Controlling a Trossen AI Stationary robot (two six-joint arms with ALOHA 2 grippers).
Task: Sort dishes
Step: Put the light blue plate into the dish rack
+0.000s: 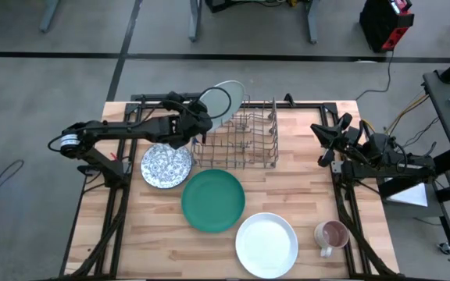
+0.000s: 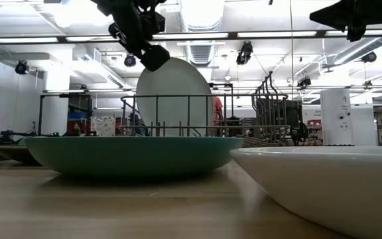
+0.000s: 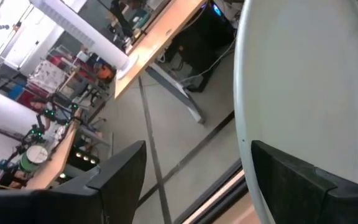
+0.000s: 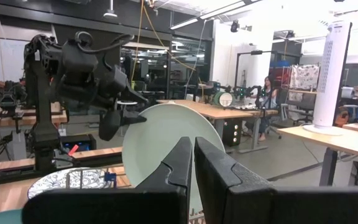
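Closest to the low camera sits the white plate (image 2: 330,182), flat on the wooden surface (image 1: 162,234) at the front, with a mug (image 1: 332,235) just beside it. Next to it, toward the middle, lies the dark green plate (image 1: 213,200), also flat, and further to the left the blue-and-white speckled dish (image 1: 166,165) rests beside the wire rack (image 1: 244,140). At the back left corner of this rack the pale mint plate (image 1: 223,100) stands nearly upright, leaning a little outward over the rack's edge. The left gripper (image 1: 201,119) is at the rim of this plate; its jaws are spread wide, one finger (image 3: 291,180) against the plate's face and the other finger (image 3: 120,177) apart from it, so I cannot tell if the plate is really pinched. The right gripper (image 1: 323,137) waits at the right side of the surface, well apart from every dish, with its jaws pressed together and holding nothing.
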